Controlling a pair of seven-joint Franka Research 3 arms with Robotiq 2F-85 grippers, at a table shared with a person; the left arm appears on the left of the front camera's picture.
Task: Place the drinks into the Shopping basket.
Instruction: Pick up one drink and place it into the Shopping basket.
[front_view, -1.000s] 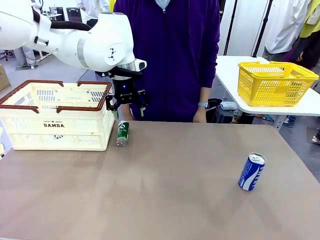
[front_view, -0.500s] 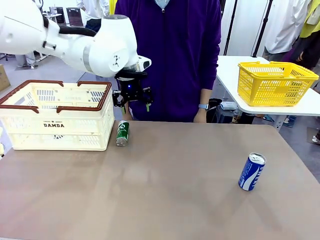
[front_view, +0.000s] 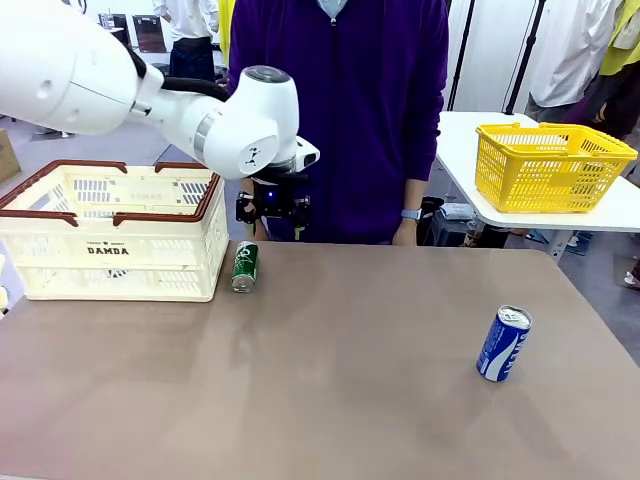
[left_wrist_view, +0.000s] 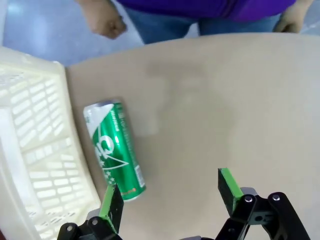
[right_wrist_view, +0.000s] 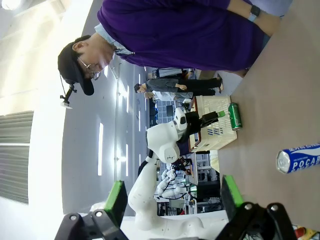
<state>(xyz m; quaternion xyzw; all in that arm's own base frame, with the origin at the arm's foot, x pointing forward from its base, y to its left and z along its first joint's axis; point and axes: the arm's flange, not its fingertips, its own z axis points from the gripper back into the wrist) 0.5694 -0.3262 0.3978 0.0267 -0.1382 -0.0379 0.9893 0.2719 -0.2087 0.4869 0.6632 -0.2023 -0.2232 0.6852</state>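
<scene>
Left pincer (front_view: 272, 215) (left_wrist_view: 170, 192): released, its green-padded fingers spread wide with nothing between them, held above the far edge of the surface (front_view: 350, 380), in front of the person (front_view: 340, 100). Green can (front_view: 245, 266) (left_wrist_view: 114, 150): lying on its side on the surface, just beside the right wall of the basket (front_view: 110, 240) (left_wrist_view: 30, 165), below and slightly left of the left pincer in the front view. Blue can (front_view: 503, 344) (right_wrist_view: 299, 157): on the surface, well apart from the basket, toward the right side. Right pincer (right_wrist_view: 172, 196): released and empty, with the blue can ahead of it. A hand (left_wrist_view: 106, 20) of the person hangs closed beyond the far edge.
</scene>
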